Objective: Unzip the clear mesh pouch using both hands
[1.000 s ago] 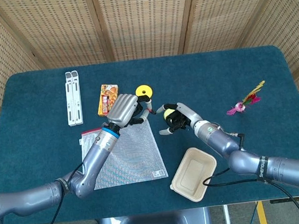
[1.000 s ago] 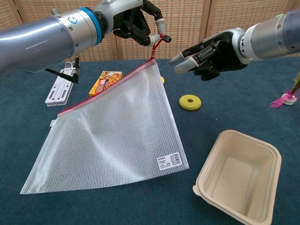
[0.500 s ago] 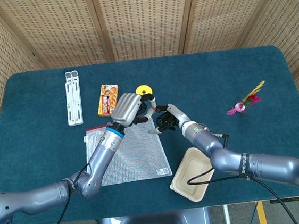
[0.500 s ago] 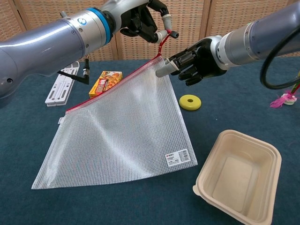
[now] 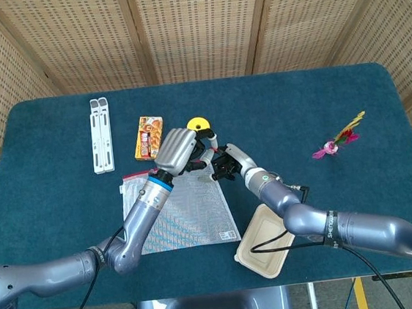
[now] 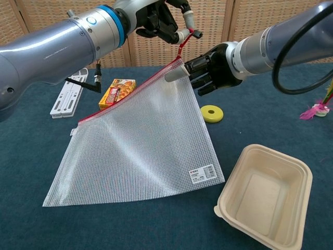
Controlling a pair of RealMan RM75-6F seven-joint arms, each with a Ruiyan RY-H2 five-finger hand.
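Overhead first, from the head view: my left hand (image 5: 174, 151) sits over the upper right corner of the clear mesh pouch (image 5: 179, 215), fingers curled in around the pouch's red pull cord, which I can barely make out from this angle. My right hand (image 5: 224, 164) is just beside it, fingertips toward the same corner; I cannot tell from here whether it touches the mesh. The pouch itself lies near the middle of the blue table (image 5: 311, 106), toward the front edge. Also logged: a white folding stand (image 5: 101, 134) toward the back left corner, a snack box (image 5: 148, 137) and a yellow disc (image 5: 198, 126) behind the hands, a beige takeaway tray (image 5: 267, 239) at the front edge, and a feathered toy (image 5: 340, 139) toward the right edge. Next, the chest view: left hand (image 6: 165, 20) pinches the red pull cord (image 6: 182, 46), lifting the pouch's (image 6: 140, 140) top corner off the table (image 6: 291, 114) while its lower edge rests flat. Right hand (image 6: 205, 70) has its fingers extended to that raised corner, one fingertip against the mesh; no firm grasp shows. Red zipper line (image 6: 125, 96) runs along the pouch's top edge. Snack box (image 6: 117, 89), stand (image 6: 70, 94), yellow disc (image 6: 211, 113), tray (image 6: 265, 192) and toy (image 6: 318, 108) are all visible here too.
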